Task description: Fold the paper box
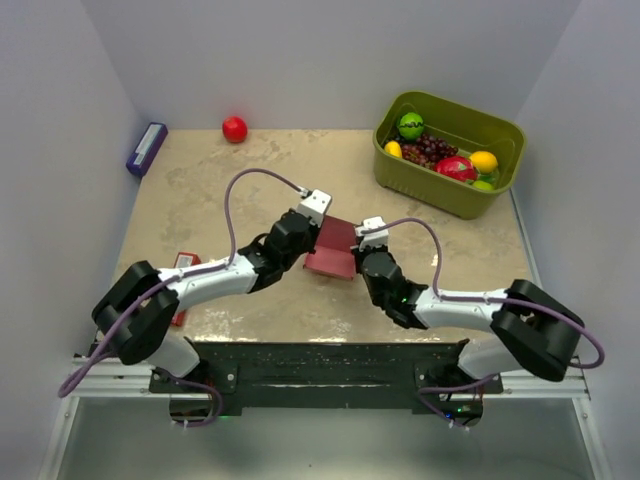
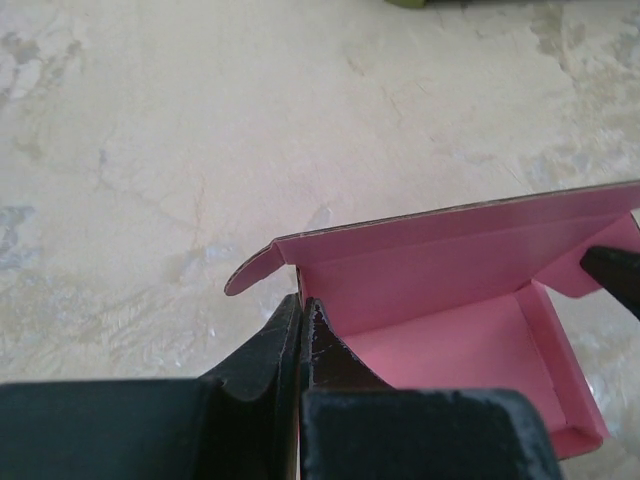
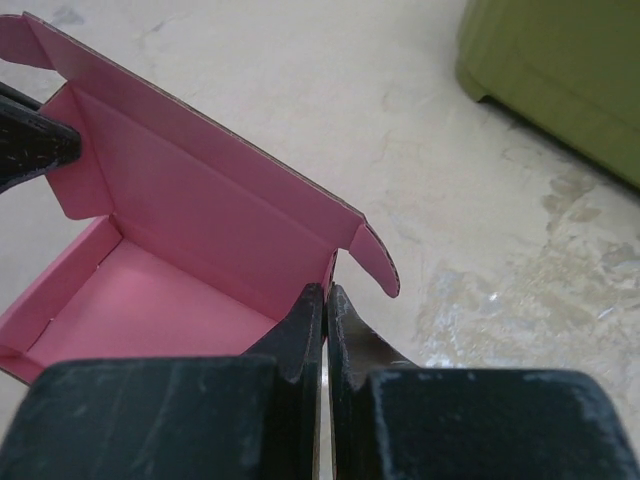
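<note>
The pink paper box (image 1: 333,243) sits at the table's middle, partly folded, with its floor flat and its walls raised. In the left wrist view the paper box (image 2: 450,290) has its far panel upright, with a rounded tab (image 2: 250,274) sticking out at the corner. My left gripper (image 2: 302,308) is shut on the far panel's left side flap. My right gripper (image 3: 327,296) is shut on the right side flap of the far panel (image 3: 190,230), by another rounded tab (image 3: 378,258). From above, the left gripper (image 1: 312,243) and right gripper (image 1: 357,262) flank the box.
A green basket (image 1: 497,130) of fruit stands at the back right, and its corner (image 3: 560,70) shows in the right wrist view. A red ball (image 1: 234,129) and a purple block (image 1: 146,148) lie at the back left. A red flat packet (image 1: 183,268) lies partly under the left arm.
</note>
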Available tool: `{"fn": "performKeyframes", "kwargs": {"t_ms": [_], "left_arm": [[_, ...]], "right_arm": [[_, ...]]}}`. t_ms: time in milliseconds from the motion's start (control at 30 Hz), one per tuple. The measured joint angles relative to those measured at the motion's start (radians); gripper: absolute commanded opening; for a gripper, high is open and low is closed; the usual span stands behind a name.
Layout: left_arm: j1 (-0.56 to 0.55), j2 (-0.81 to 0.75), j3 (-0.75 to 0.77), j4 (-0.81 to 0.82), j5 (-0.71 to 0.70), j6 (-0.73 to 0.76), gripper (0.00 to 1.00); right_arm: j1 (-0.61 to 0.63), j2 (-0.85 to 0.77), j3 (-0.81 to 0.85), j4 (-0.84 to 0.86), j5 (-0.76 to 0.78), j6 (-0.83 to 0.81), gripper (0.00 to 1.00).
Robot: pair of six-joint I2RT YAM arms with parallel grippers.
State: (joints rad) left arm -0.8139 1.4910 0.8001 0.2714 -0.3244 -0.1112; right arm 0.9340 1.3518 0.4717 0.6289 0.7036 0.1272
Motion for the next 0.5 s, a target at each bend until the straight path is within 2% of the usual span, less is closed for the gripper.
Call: {"fn": "performKeyframes", "kwargs": {"t_ms": [267, 500], "left_arm": [[0.008, 0.116, 0.029, 0.182, -0.125, 0.027, 0.0], [0.009, 0.158, -0.031, 0.326, -0.146, 0.028, 0.0]], "right_arm": [[-0.003, 0.227, 0.085, 0.236, 0.138, -0.116, 0.0], [-0.003, 0.339, 0.091, 0.374, 0.185, -0.157, 0.0]]}}
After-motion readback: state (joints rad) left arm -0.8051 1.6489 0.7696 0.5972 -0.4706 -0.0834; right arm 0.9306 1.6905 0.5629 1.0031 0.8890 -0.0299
